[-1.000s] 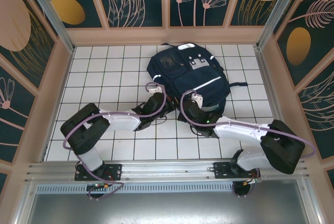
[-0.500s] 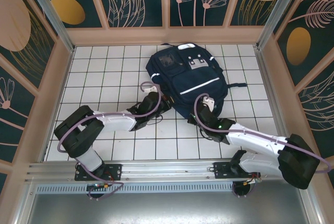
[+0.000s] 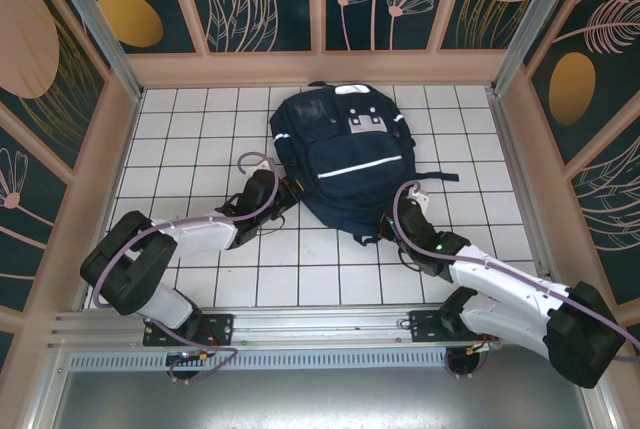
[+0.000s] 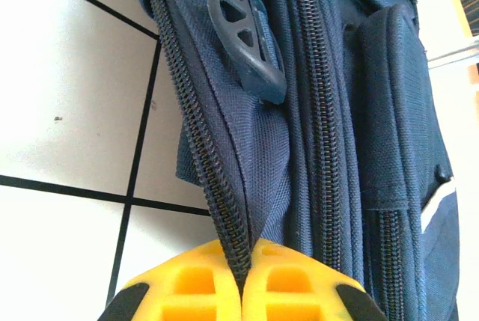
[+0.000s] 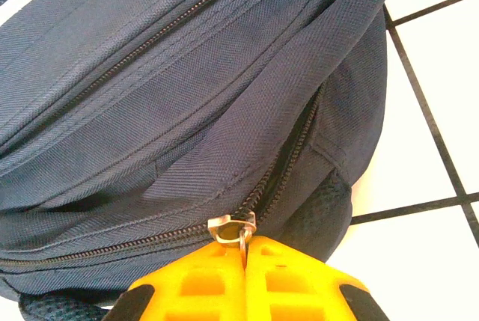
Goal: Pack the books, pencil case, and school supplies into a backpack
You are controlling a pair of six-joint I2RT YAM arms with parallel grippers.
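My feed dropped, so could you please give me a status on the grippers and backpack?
Left gripper shut on zipper track. Right gripper shut on zipper pull. Backpack flat on table. Nothing in the way.

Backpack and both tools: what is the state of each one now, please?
backpack: lying flat on the tiled table, front side up.
left tool: shut on the backpack, along a zipper line.
right tool: shut on the metal zipper pull.
grey rubber pull tab: lying free, not gripped.
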